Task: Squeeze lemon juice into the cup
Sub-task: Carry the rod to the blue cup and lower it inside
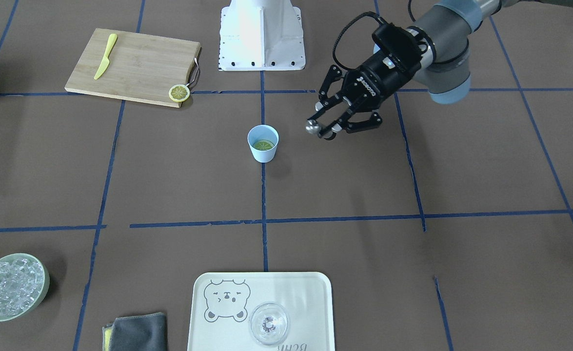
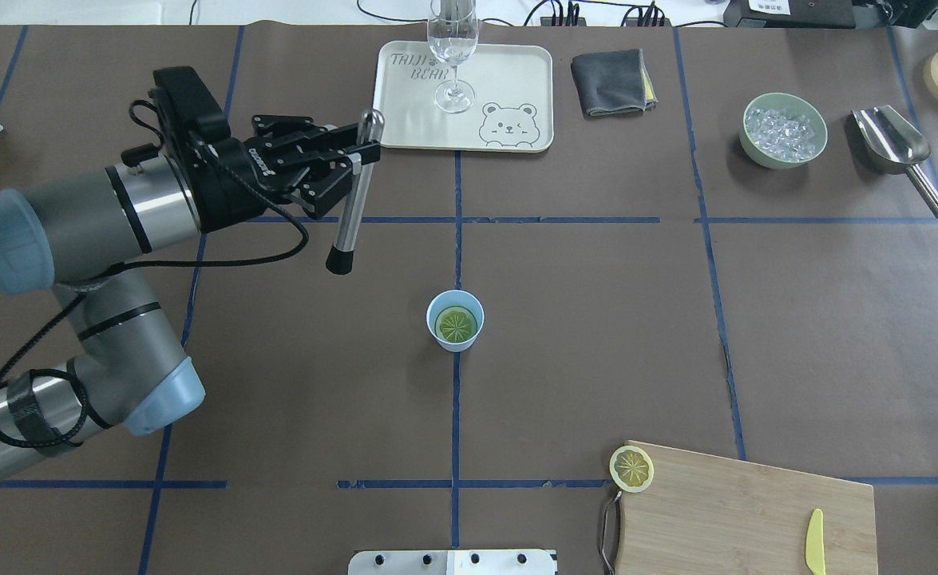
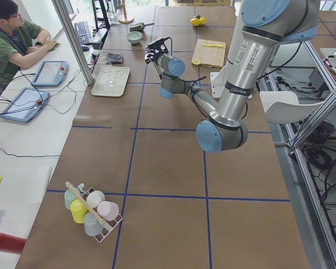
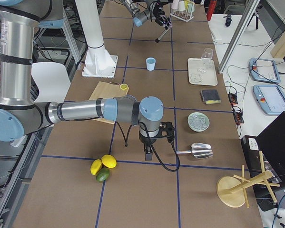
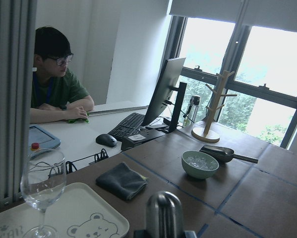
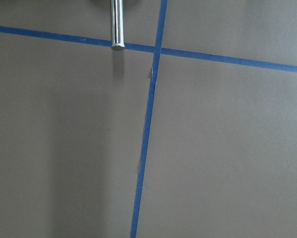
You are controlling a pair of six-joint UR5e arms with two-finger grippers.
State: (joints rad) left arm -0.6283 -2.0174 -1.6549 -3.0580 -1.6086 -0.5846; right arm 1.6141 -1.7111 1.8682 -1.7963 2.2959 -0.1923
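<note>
The pale blue cup [image 1: 263, 152] [image 2: 454, 342] stands at the table's middle with a lemon slice [image 1: 264, 145] [image 2: 456, 324] lying inside it, cut face up. A second lemon slice [image 1: 179, 92] [image 2: 631, 468] lies at the corner of the cutting board. My left gripper [image 1: 323, 130] [image 2: 361, 152] is shut on a steel muddler [image 2: 353, 204] with a black tip, held in the air beside the cup, toward the robot's left. The muddler's rounded top shows in the left wrist view [image 5: 164, 213]. My right gripper [image 4: 148, 153] shows only in the exterior right view, near the scoop; it is open.
A bamboo cutting board [image 2: 756, 511] carries a yellow knife [image 2: 814, 541]. A tray [image 2: 508, 80] holds a clear glass [image 2: 453, 48]. A grey cloth [image 2: 608, 70], a green bowl of ice [image 2: 783, 129] and a metal scoop [image 2: 892, 144] lie along the far edge.
</note>
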